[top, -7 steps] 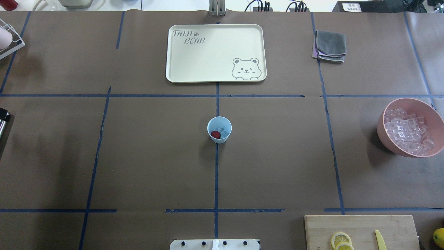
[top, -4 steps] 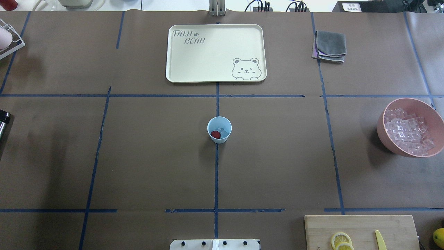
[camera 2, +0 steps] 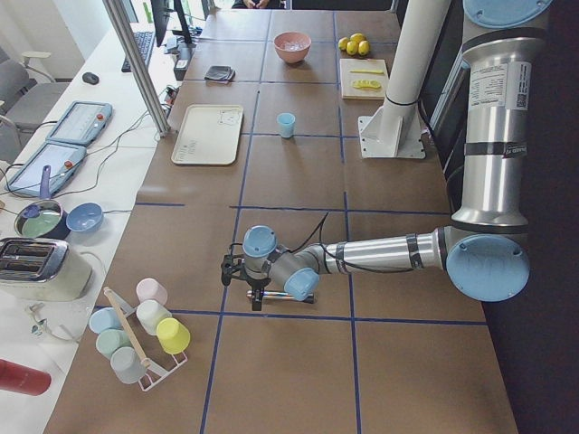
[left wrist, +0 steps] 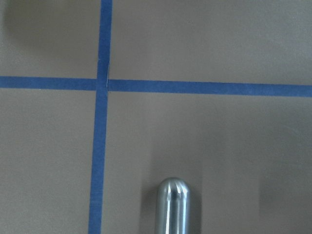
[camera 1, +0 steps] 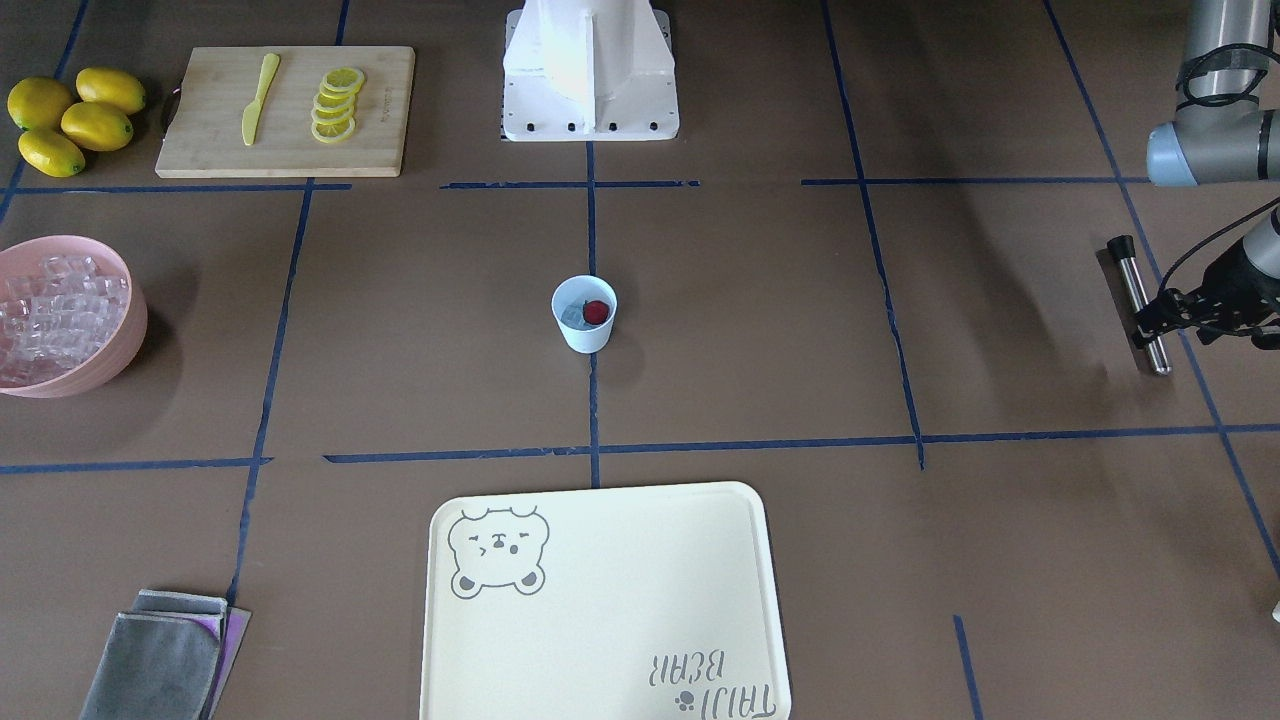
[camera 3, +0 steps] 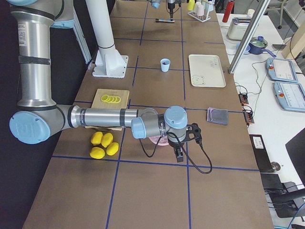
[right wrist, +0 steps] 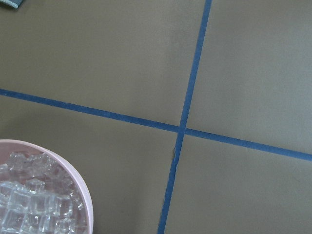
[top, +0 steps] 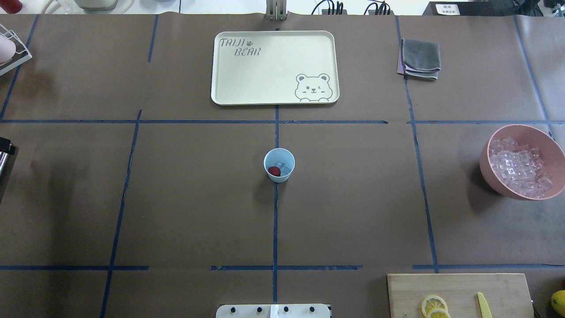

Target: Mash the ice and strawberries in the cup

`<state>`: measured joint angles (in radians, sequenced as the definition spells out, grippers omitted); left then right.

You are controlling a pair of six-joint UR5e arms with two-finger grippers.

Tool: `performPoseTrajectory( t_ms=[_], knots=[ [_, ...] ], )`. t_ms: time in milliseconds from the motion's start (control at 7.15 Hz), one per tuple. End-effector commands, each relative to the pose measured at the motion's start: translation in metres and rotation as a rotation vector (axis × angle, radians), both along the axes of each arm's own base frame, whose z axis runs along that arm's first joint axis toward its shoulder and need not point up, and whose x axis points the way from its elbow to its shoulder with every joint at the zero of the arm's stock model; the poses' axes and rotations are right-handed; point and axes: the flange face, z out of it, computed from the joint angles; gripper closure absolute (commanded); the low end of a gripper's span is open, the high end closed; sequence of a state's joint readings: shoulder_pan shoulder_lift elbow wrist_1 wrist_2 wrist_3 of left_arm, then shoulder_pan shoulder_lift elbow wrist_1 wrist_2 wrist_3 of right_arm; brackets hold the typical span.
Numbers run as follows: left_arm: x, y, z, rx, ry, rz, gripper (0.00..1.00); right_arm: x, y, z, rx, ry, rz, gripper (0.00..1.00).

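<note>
The small pale-blue plastic cup stands upright on the brown paper table cover. It is on the robot's side of the cream rectangular tray printed with a bear, apart from it, on the blue tape line that runs out from the middle of the tray's near edge. In the cup lie one round dark-red strawberry piece and, touching it, a few small clear ice cubes.

To the tray's right and nearer the robot sits a large pink bowl filled with a heap of clear cubes. A folded grey cloth lies level with the tray, also to its right. Much nearer the robot than the tray, again on the right, is a pale wooden cutting board carrying yellow lemon slices and a small yellow knife. Whole yellow lemons lie just beyond the board's outer end.

The left gripper is far off to the tray's left and nearer the robot, low over the table. It is at a slim steel rod with a black cap; whether its fingers pinch the rod cannot be told. The left wrist view shows only the rod's rounded steel end over crossing tape lines.

The right gripper hangs beside the pink bowl, well to the tray's right. It appears only from the side, so its jaws cannot be judged.
</note>
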<state>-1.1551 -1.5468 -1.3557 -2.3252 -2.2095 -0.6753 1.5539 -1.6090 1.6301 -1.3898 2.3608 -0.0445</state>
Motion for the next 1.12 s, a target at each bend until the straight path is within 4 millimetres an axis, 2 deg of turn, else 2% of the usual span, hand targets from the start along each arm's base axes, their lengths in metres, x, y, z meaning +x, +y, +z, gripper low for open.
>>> performPoseTrajectory(
  t_ms=[0,559,979],
  knots=[
    [0.006,0.002,0.004,-0.005,-0.002,0.011,0.0,0.0,0.001,0.001,-0.003,0.0,0.0,0.0],
    [0.017,0.006,0.006,-0.005,-0.005,0.037,0.0,0.0,0.001,0.004,-0.006,0.002,-0.001,0.0],
    [0.018,0.007,0.008,-0.007,-0.007,0.041,0.0,0.0,0.001,0.004,-0.006,0.002,-0.001,0.0]
  ],
)
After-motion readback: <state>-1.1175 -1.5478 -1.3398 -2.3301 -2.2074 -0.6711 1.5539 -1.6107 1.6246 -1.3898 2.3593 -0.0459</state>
